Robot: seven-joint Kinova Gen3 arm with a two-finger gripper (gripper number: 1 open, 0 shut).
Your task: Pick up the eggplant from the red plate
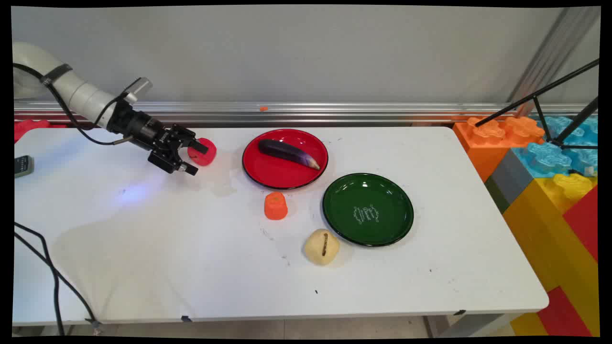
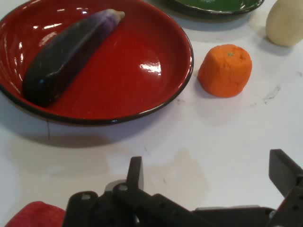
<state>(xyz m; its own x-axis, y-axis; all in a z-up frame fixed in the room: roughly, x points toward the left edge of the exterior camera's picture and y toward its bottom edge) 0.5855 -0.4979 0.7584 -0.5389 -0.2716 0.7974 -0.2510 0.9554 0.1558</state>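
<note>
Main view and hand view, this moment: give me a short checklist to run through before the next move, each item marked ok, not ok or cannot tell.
1. Tool empty, fingers spread with only table between them: ok.
2. Red piece right beside the tool; whether they touch: cannot tell.
3. Eggplant lies inside the red plate, away from its rim: ok.
4. Green plate holds nothing: ok.
5. Orange piece stands on the table, apart from both plates: ok.
6. Potato sits by the green plate's near rim; a gap between them: cannot tell.
</note>
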